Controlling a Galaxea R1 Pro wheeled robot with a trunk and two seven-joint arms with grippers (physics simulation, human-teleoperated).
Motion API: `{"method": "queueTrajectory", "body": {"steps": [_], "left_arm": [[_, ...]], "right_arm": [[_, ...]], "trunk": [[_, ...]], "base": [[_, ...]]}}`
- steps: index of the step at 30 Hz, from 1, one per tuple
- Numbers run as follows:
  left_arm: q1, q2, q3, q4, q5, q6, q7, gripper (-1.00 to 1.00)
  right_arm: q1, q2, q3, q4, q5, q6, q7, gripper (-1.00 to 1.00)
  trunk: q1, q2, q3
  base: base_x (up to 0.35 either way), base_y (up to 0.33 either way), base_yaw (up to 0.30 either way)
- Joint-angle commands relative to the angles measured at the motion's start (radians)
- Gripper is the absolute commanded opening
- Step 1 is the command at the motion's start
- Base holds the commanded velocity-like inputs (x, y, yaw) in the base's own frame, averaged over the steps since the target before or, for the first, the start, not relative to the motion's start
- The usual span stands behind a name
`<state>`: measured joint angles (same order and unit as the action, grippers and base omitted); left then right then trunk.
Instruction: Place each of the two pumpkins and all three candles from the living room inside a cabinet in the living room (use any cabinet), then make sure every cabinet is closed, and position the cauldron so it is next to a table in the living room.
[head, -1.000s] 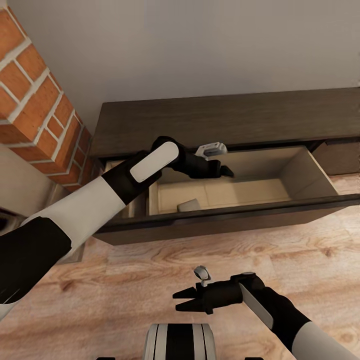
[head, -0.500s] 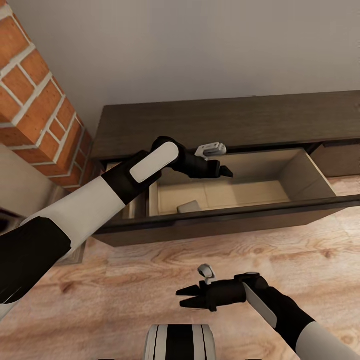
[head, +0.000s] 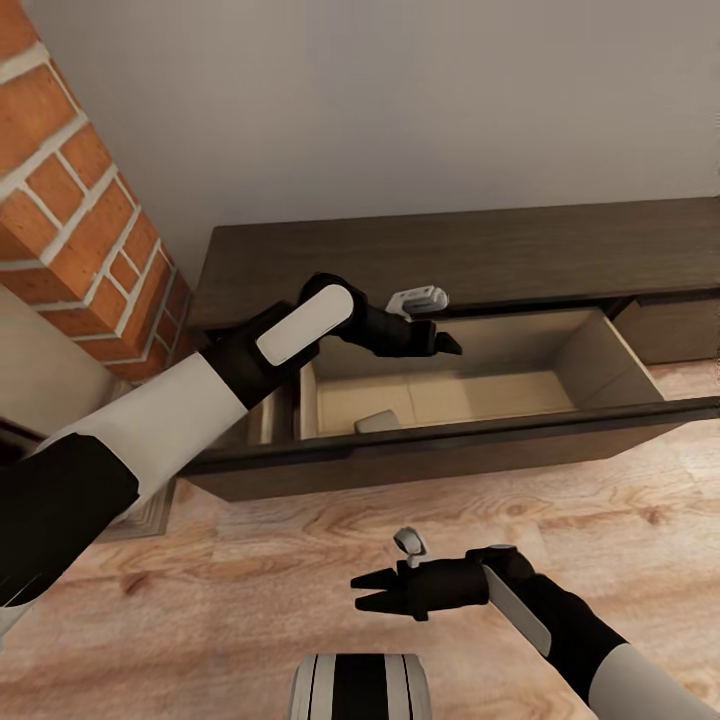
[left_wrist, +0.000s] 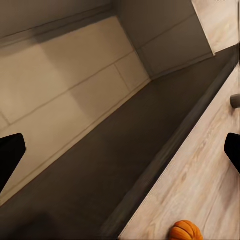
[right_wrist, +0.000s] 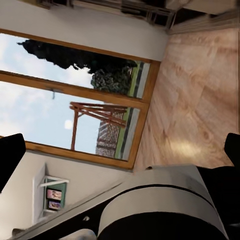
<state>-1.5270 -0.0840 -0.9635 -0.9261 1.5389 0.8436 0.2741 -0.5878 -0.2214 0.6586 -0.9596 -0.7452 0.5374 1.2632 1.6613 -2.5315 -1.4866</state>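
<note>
The dark-brown cabinet (head: 450, 250) has one wide drawer (head: 620, 365) pulled out, showing its tan inside. My left gripper (head: 445, 343) hangs open and empty over the drawer's middle; in the left wrist view (left_wrist: 120, 152) its fingertips (left_wrist: 10, 155) stand far apart above the drawer floor. A candle (head: 378, 421) with a pale top sits in the drawer's front left part, half hidden by the drawer front. An orange pumpkin (left_wrist: 185, 230) lies on the wood floor outside the drawer front. My right gripper (head: 365, 590) is open and empty, low over the floor in front of the cabinet.
The brick fireplace (head: 80, 220) stands close on the left of the cabinet. A plain wall rises behind it. Light wood floor (head: 600, 520) spreads in front. My own base (head: 360, 690) is right under the right gripper. The right wrist view looks at a window (right_wrist: 75, 110).
The whole picture has shifted a little, so the camera moved. Both arms keep nearly the same pose, and the candle stays put in the drawer.
</note>
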Motion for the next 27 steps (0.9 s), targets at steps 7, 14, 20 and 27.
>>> {"method": "queueTrajectory", "body": {"steps": [7, 14, 20, 27], "left_arm": [[-0.001, 0.002, 0.0, 0.0, 0.019, 0.005, 0.002, 1.0], [-0.001, 0.002, 0.008, 0.0, 0.051, 0.009, -0.043, 1.0], [-0.001, 0.006, 0.01, 0.001, 0.113, 0.006, -0.046, 1.0], [-0.001, 0.016, 0.009, 0.001, 0.133, 0.001, -0.046, 1.0]], "right_arm": [[-0.001, 0.009, 0.003, 0.004, -0.007, 0.006, -0.008, 1.0], [-0.001, 0.01, 0.004, 0.016, -0.008, 0.003, -0.007, 1.0], [-0.001, 0.009, 0.003, 0.02, -0.011, -0.007, -0.007, 1.0], [-0.001, 0.002, 0.003, 0.021, -0.014, -0.031, -0.006, 1.0]], "trunk": [[-0.003, 0.001, 0.031], [-0.006, 0.003, 0.068], [-0.009, 0.004, 0.1], [-0.012, 0.006, 0.138]], "base": [[0.0, 0.0, 0.0], [0.0, 0.0, 0.0], [0.0, 0.0, 0.0], [0.0, 0.0, 0.0]]}}
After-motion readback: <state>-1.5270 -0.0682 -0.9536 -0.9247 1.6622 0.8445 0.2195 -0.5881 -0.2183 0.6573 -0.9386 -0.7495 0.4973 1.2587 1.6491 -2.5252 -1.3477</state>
